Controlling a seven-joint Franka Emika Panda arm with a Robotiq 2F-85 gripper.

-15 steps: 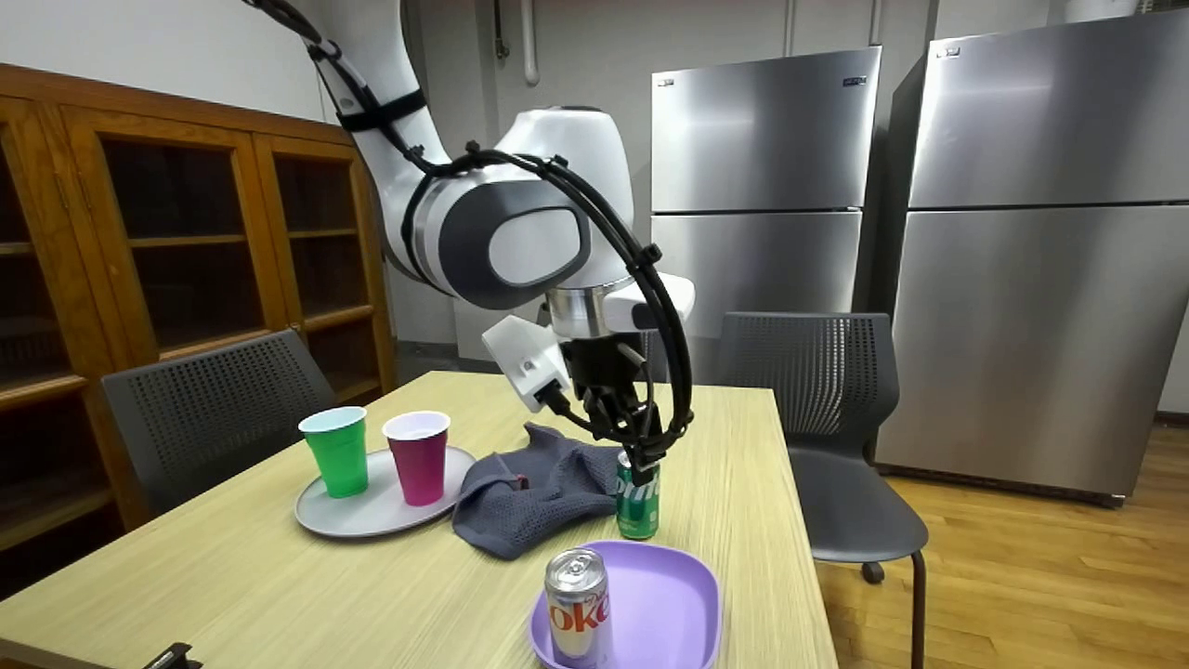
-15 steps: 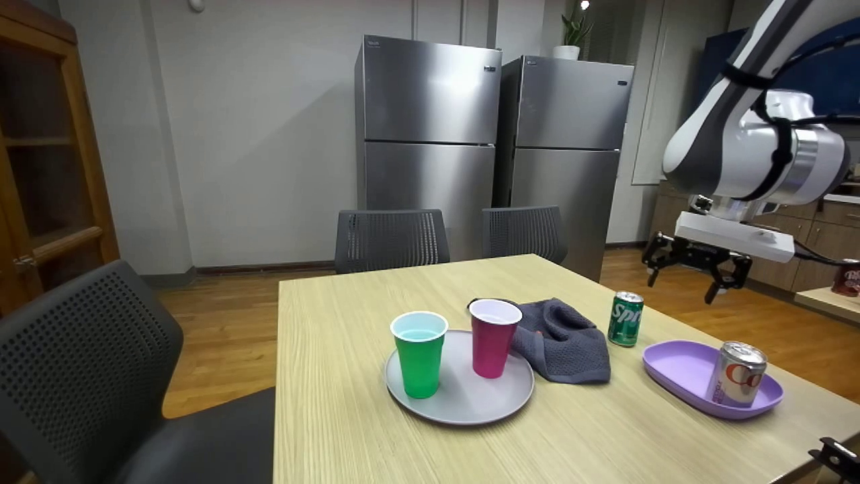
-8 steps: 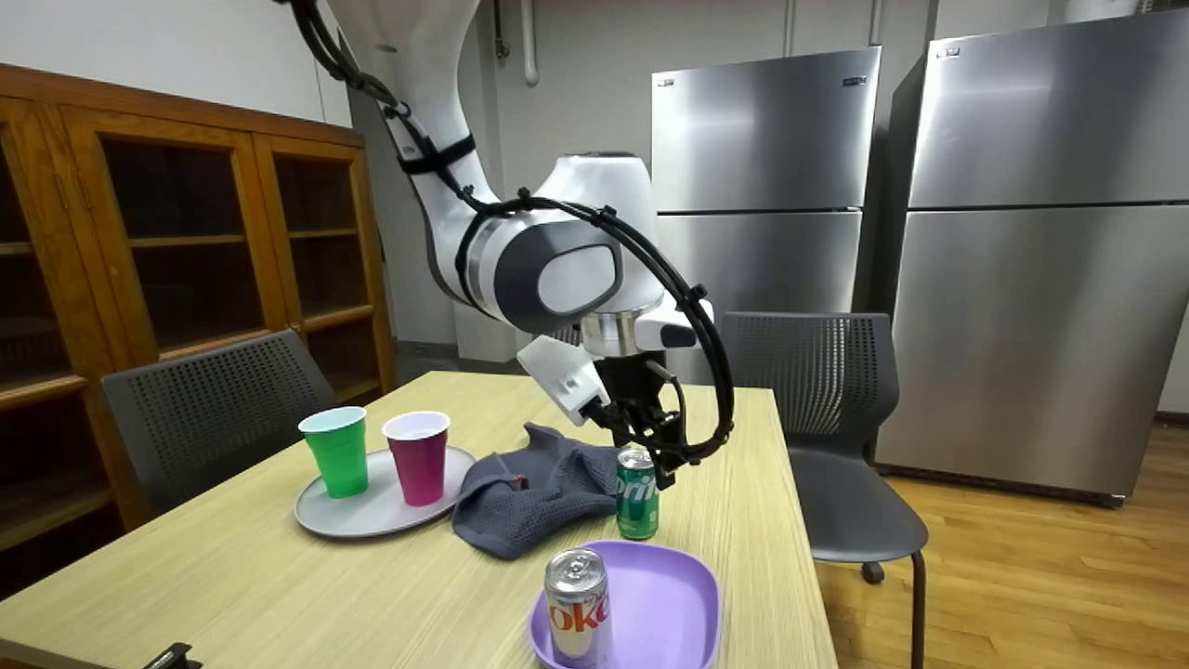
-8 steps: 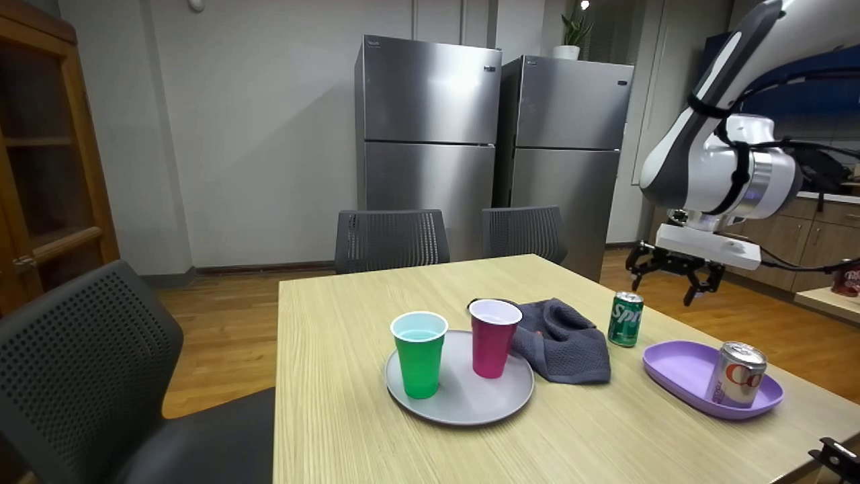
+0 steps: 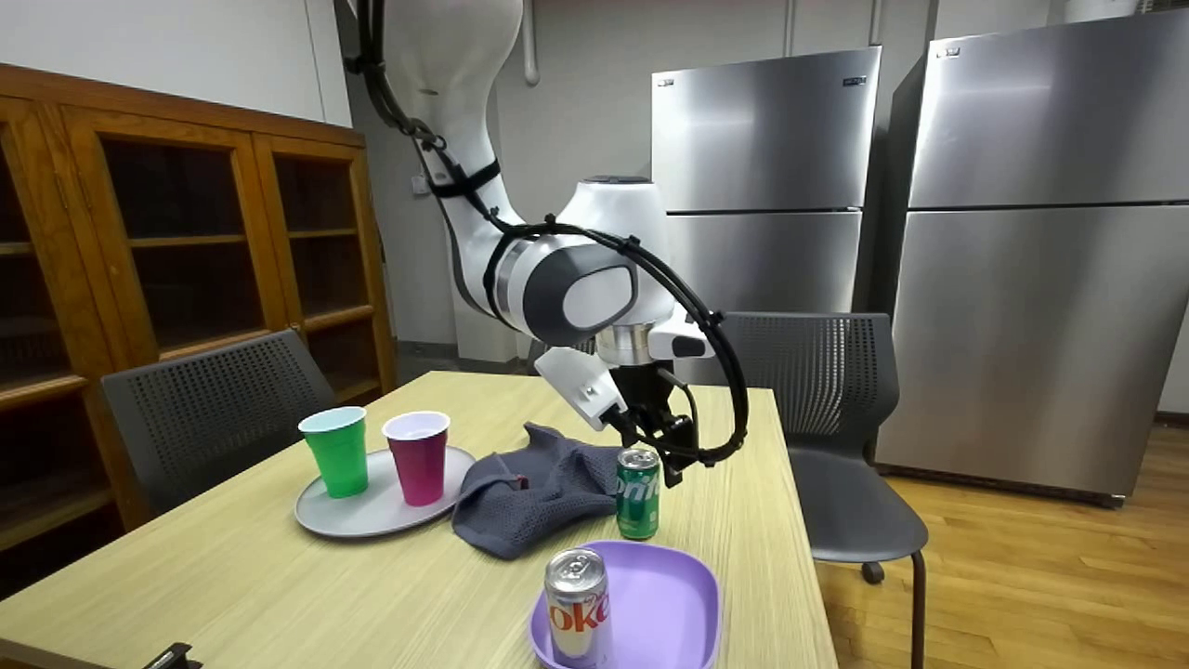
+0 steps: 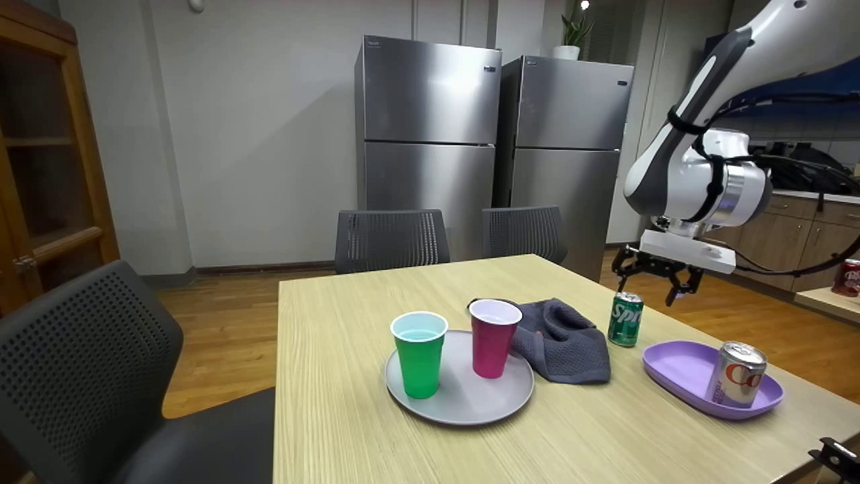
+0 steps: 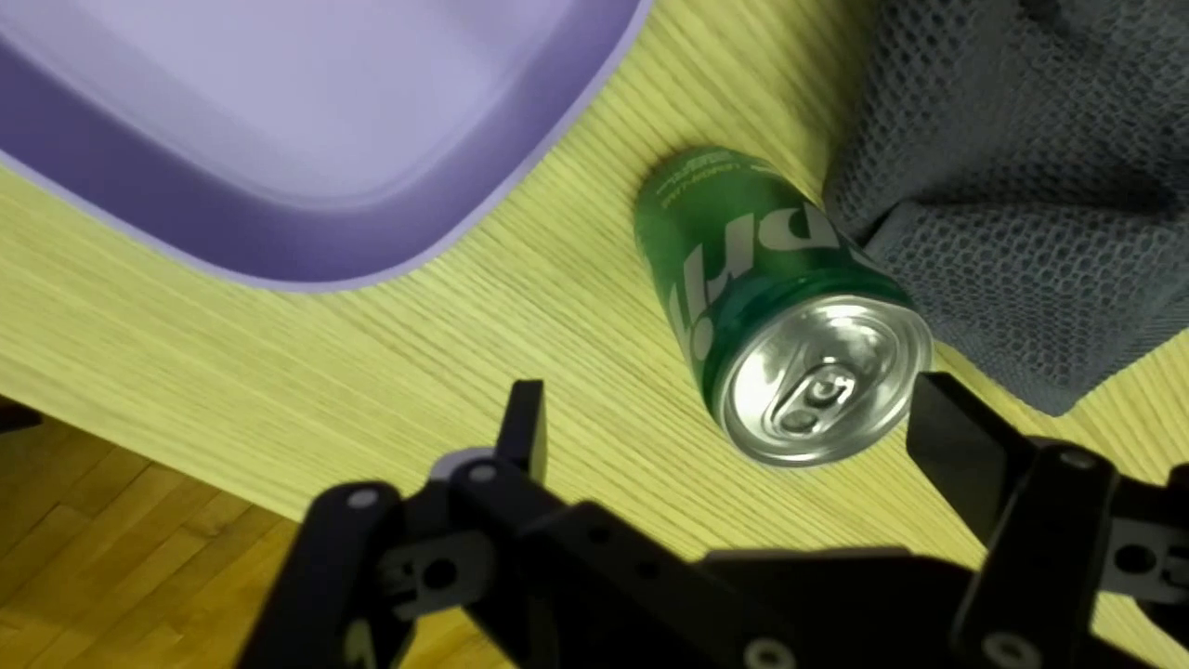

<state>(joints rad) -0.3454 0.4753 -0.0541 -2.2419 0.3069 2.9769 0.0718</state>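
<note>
Progress. Judge the work to be at the approach stage: the gripper [image 7: 729, 416] is close by the top of the green can [image 7: 734, 246], and the grasp is not yet made. In the wrist view, find the green can at the centre of the frame, its lid toward the lower right; both exterior views show it upright on the table [image 5: 232, 595]. Note the purple tray [image 7: 307, 102] at the upper left of the wrist view, near the green can but apart from it. At the lower centre of an exterior view, the silver can [image 5: 576, 609] stands on that tray. The grey cloth [image 7: 1040, 242], upper right in the wrist view, lies just beside the green can.

Fingers. Observe that the fingers [image 7: 961, 455] stand wide apart, the gap broader than the lid. Nothing is held. The finger at the lower right sits next to the lid's edge; you cannot tell whether it touches.
</note>
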